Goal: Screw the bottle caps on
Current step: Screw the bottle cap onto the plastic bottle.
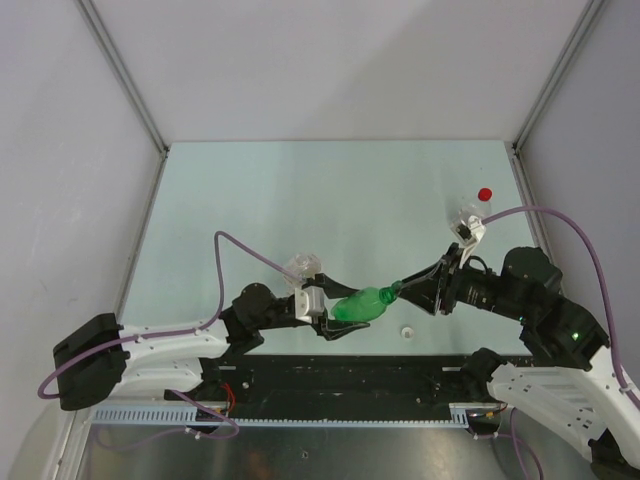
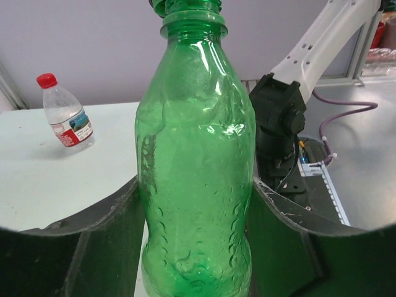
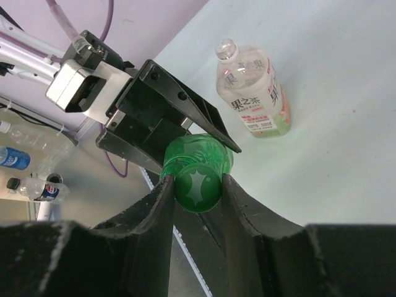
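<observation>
My left gripper [image 1: 345, 312] is shut on the body of the green bottle [image 1: 365, 303], held tilted above the table's near edge; the bottle fills the left wrist view [image 2: 195, 154]. My right gripper [image 3: 198, 187] is shut on the green cap [image 3: 198, 184], which is beside the bottle's mouth [image 1: 398, 289]. The red cap [image 1: 485, 194] is on the small clear red-labelled bottle [image 1: 472, 218], also in the left wrist view [image 2: 67, 117]. The white cap [image 1: 407, 331] lies loose on the table near the front edge.
The wider clear orange-labelled bottle [image 3: 253, 93] stands on the table with its mouth uncapped, just behind the left gripper [image 1: 303, 267]. Grey walls enclose the table on three sides. The black base rail [image 1: 340, 375] runs along the near edge.
</observation>
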